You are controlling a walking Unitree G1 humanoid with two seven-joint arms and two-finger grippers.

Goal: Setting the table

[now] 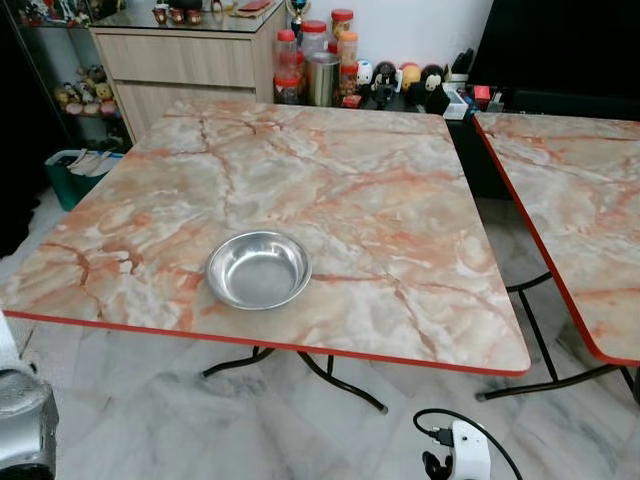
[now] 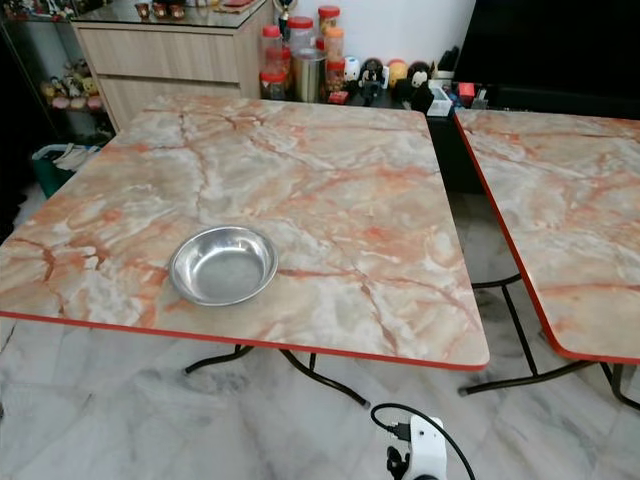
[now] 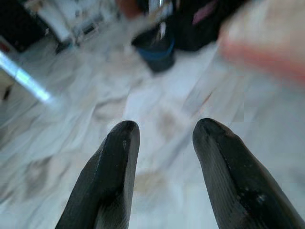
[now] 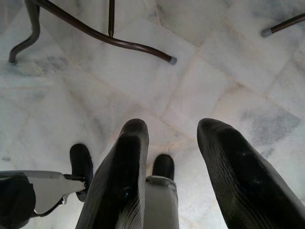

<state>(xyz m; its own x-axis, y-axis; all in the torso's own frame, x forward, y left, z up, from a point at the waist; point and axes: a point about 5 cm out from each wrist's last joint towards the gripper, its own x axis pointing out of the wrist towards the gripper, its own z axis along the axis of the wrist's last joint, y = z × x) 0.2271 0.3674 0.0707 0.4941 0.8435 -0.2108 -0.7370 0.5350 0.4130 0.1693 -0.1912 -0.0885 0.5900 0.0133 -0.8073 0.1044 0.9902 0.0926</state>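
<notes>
An empty round steel bowl (image 1: 258, 269) sits on the pink marble-patterned table (image 1: 350, 190), close to its near red edge and a little left of centre. Both arms hang low beside me. My left gripper (image 3: 164, 138) is open, its two black fingers pointing at the pale tiled floor with nothing between them. My right gripper (image 4: 171, 136) is also open and empty, aimed at the floor near the table's dark metal leg (image 4: 119, 40). A silver part of my left arm (image 1: 22, 420) shows at the lower left of the head view.
A second marble-patterned table (image 1: 575, 200) stands to the right, with a narrow gap between the two. Behind are a wooden cabinet (image 1: 185, 65), jars (image 1: 315, 60) and figurines. A white device with a black cable (image 1: 462, 450) is part of my right arm.
</notes>
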